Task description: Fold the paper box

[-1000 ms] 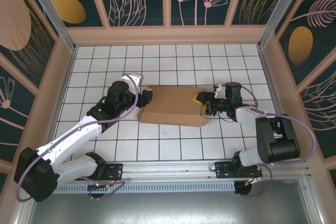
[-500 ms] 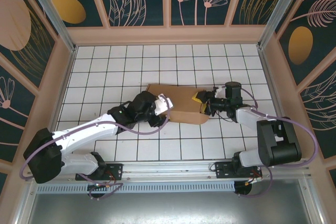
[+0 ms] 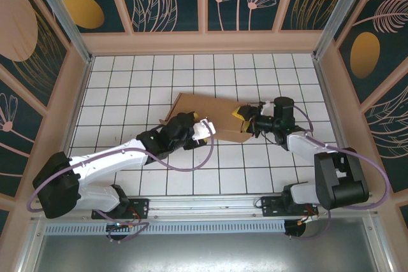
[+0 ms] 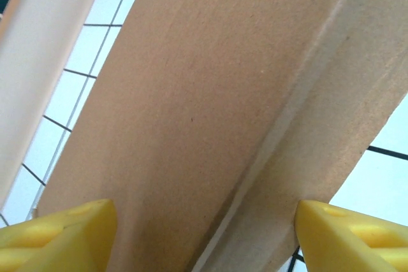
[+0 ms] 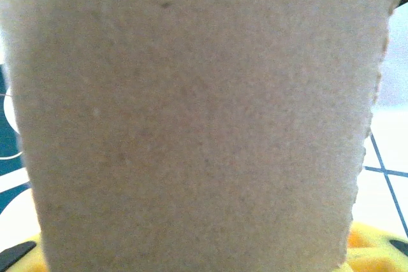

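White-gridded table (image 3: 127, 81), mid-frame: the paper box (image 3: 213, 114) lay skewed at its centre. Your right end effector (image 3: 244, 121) clamped the box's right edge; your left end effector (image 3: 205, 129) sat spread open over its near-left side.

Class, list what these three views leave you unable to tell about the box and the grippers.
- Right wrist: the blurred paper box wall clamped between the fingertips hides the rest of the box.
- Top: the left gripper covers the box's near edge; creases too small.
- Left wrist: box cut off by frame edges.
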`<state>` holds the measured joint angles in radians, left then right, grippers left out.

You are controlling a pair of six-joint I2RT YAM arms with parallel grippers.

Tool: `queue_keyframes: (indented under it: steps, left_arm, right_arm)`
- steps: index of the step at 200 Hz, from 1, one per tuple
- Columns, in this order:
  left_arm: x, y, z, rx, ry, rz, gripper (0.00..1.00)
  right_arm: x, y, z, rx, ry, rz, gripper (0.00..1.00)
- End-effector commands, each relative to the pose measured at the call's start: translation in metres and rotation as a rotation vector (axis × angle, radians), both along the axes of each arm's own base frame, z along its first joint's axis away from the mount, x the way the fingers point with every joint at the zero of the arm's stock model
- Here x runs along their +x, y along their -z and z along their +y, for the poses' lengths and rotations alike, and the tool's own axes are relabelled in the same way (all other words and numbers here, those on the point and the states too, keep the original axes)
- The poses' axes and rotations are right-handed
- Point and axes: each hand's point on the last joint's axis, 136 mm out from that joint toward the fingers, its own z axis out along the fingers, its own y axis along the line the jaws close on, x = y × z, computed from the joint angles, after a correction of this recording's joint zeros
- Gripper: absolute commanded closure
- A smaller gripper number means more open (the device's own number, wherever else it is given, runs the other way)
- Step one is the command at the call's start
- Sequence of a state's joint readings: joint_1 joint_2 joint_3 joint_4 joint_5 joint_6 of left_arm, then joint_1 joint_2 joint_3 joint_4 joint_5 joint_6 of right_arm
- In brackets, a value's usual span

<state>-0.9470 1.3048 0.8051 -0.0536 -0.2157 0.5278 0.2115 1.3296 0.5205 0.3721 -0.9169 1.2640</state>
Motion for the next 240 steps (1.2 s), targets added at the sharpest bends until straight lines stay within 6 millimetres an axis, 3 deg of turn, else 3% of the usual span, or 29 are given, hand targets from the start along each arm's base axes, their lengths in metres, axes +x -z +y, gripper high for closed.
queue_keyframes:
  steps: [1, 70, 106, 152, 190, 222, 240]
  left_arm:
    - [-0.003, 0.009, 0.011, 0.131, 0.061, -0.077, 0.24]
    - [-0.005, 0.001, 0.019, 0.284, 0.184, -0.246, 0.19]
    - [0.021, -0.023, 0.023, 0.332, 0.087, -0.434, 0.21]
    - [0.048, -0.074, 0.009, 0.318, 0.005, -0.624, 0.35]
    - [0.045, -0.072, 0.007, 0.333, 0.032, -0.611, 0.51]
    - [0.04, -0.072, 0.01, 0.334, 0.048, -0.57, 0.69]
    - [0.039, -0.073, 0.01, 0.325, 0.045, -0.538, 0.72]
  right_arm:
    - [-0.012, -0.037, 0.013, 0.103, -0.083, -0.059, 0.57]
    - [-0.013, -0.045, 0.014, 0.143, -0.071, -0.036, 0.57]
    - [-0.017, -0.046, 0.017, 0.155, -0.076, -0.016, 0.57]
    - [-0.031, -0.037, 0.025, 0.163, -0.094, 0.046, 0.57]
    - [-0.033, -0.032, 0.02, 0.157, -0.06, 0.061, 0.53]
    - [-0.033, -0.028, 0.017, 0.138, -0.048, 0.056, 0.39]
    - [-0.032, -0.025, 0.011, 0.118, -0.027, 0.056, 0.25]
